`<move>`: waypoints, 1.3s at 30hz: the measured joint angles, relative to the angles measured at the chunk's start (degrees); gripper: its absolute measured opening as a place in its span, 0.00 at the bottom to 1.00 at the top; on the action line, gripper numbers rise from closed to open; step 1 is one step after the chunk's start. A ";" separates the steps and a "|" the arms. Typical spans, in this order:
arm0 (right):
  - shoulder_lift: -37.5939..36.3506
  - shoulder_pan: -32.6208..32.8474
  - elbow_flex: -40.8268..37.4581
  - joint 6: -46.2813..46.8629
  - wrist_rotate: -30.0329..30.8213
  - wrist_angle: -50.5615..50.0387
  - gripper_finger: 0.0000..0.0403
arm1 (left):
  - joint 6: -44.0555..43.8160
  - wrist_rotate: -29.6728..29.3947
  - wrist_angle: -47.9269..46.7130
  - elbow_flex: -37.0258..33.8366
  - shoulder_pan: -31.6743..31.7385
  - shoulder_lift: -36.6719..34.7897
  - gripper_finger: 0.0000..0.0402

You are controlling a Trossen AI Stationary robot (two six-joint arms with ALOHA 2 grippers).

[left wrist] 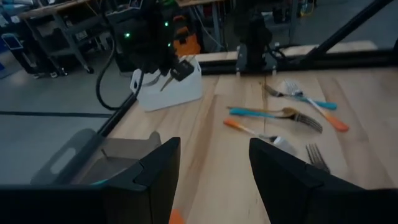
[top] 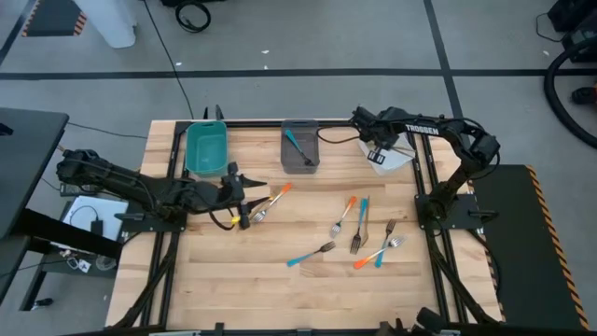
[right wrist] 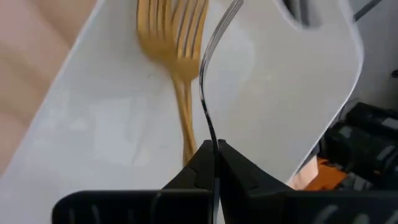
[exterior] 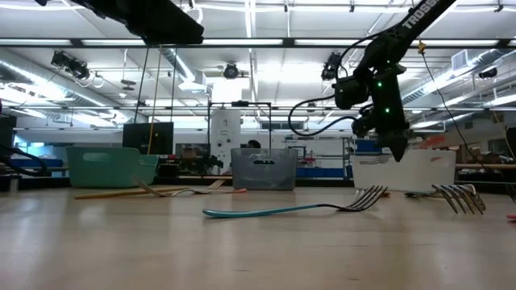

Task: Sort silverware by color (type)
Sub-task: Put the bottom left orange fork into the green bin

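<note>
My right gripper (right wrist: 214, 149) hangs over the white bin (top: 399, 159) at the table's far right, shut on a thin fork (right wrist: 208, 81) seen edge-on. Two golden forks lie on the bin's floor. My left gripper (left wrist: 214, 168) is open above the table's left part, level, pointing toward the right edge, with nothing between its fingers. Just right of it lies one fork, orange-handled. More forks with orange, blue and golden handles (top: 362, 229) lie spread on the right half. My right gripper pinches the thin fork's handle (right wrist: 212, 140) between its two fingertips, coming from above at a slant. The fork runs on past the fingers in line with them, down into the white bin, tines (right wrist: 231, 9) farthest from the grip. Whether the tines touch the bin I cannot tell.
A teal bin (top: 206, 147) and a grey bin (top: 299, 159) with a blue fork (top: 297, 145) in it stand along the far edge. A blue-handled fork (exterior: 282, 210) lies alone toward the near edge. Black frame rails run along the table's sides.
</note>
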 joint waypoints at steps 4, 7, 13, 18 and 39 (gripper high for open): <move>-0.04 0.17 0.00 2.69 -0.01 -3.73 0.03 | 2.39 -0.96 -3.44 -0.02 1.02 0.01 0.50; -0.90 0.97 0.00 4.73 -0.21 -5.13 0.03 | 3.37 -1.11 -4.51 -0.02 3.87 0.81 0.50; -5.66 4.81 0.00 5.35 -0.04 -3.68 0.03 | 0.25 -1.13 -6.37 -0.07 7.72 0.70 0.50; -9.60 9.26 0.00 5.37 -2.15 0.04 0.03 | -4.60 -0.15 -5.42 0.00 8.63 0.26 0.50; -10.93 21.62 -0.04 2.87 -36.15 51.64 0.03 | -10.79 20.05 8.79 -0.07 19.10 10.30 0.50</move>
